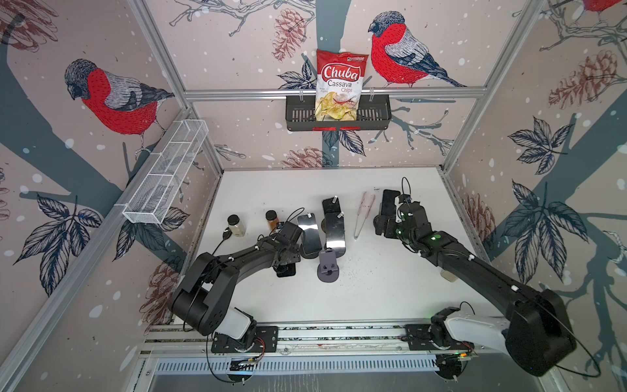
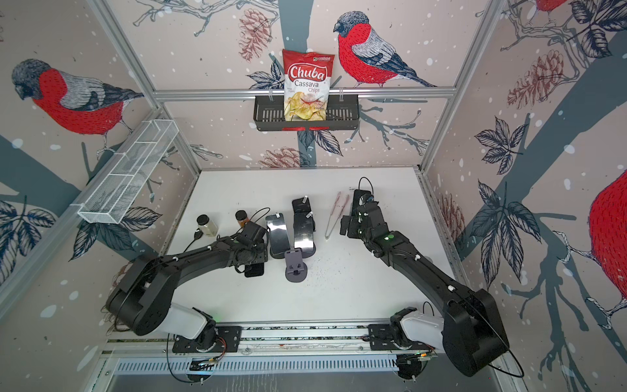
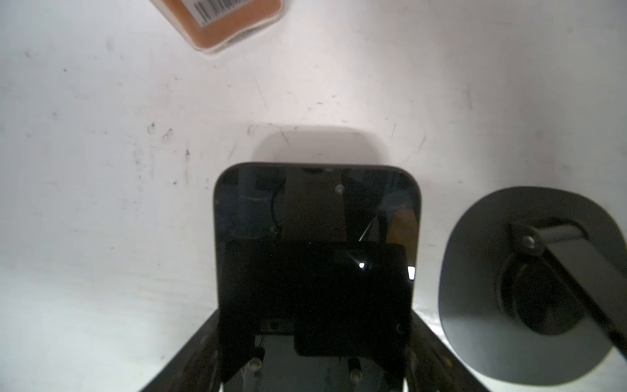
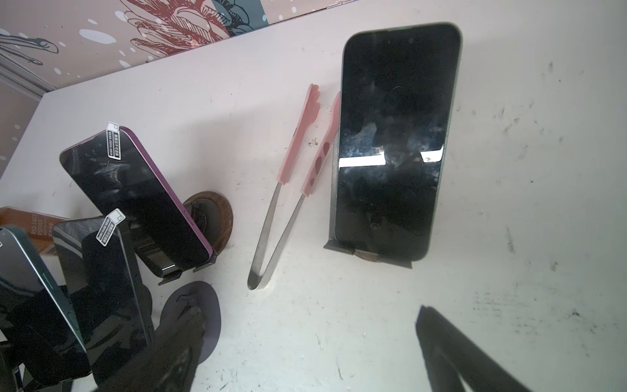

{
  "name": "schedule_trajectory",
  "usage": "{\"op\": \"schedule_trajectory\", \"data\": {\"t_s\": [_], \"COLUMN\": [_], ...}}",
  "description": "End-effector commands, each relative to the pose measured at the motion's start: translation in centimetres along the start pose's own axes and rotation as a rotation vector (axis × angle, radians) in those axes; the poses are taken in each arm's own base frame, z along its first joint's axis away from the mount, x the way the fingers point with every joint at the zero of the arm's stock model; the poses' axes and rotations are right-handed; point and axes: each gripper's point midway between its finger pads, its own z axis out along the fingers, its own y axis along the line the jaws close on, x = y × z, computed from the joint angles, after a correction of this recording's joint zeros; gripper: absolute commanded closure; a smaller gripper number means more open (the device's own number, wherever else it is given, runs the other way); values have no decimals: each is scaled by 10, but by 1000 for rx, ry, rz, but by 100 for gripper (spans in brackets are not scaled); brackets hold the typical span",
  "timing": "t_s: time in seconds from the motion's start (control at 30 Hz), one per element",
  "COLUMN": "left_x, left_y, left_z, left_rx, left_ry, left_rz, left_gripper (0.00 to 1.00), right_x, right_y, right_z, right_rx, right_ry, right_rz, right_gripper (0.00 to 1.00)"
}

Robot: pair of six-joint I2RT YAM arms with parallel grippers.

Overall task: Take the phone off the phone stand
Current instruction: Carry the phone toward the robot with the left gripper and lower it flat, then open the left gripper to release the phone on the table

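Observation:
My left gripper (image 3: 314,339) is shut on a black phone (image 3: 315,237), its fingers on the phone's two long edges, held just above the white table. In both top views only the phone's end (image 1: 286,270) (image 2: 254,269) shows under the left wrist. An empty grey phone stand (image 1: 328,268) (image 2: 296,269) stands to its right. My right gripper (image 4: 305,339) (image 1: 385,220) is open, with nothing between its fingers. It hangs short of another dark phone (image 4: 393,135) (image 1: 388,202) that leans on its stand (image 4: 369,256).
Three more phones (image 1: 309,236) (image 1: 334,234) (image 1: 330,205) lean on stands mid-table. A dark round stand base (image 3: 475,271) is close beside the held phone. Pink-tipped tongs (image 1: 363,212) (image 4: 298,163) lie between the arms. Two spice jars (image 1: 236,224) (image 1: 271,217) stand at the left.

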Motion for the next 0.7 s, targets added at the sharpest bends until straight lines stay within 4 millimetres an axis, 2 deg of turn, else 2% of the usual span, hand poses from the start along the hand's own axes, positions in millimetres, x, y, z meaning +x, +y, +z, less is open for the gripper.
{"op": "schedule_trajectory", "data": {"t_s": [0.0, 0.33, 0.67], "left_x": [-5, -2, -5], "left_y": [-3, -1, 2], "left_z": [2, 3, -3], "left_rx": [6, -9, -10], "left_ry": [-13, 3, -23], "left_rz": [2, 4, -3], "left_gripper": [35, 32, 18], "right_x": [-7, -8, -5], "right_y": [1, 1, 2], "right_z": [-1, -4, -4], "right_rx": [3, 2, -1], "right_ry": [-23, -25, -19], "right_rz": [2, 4, 4], "right_gripper": [1, 1, 1]}}
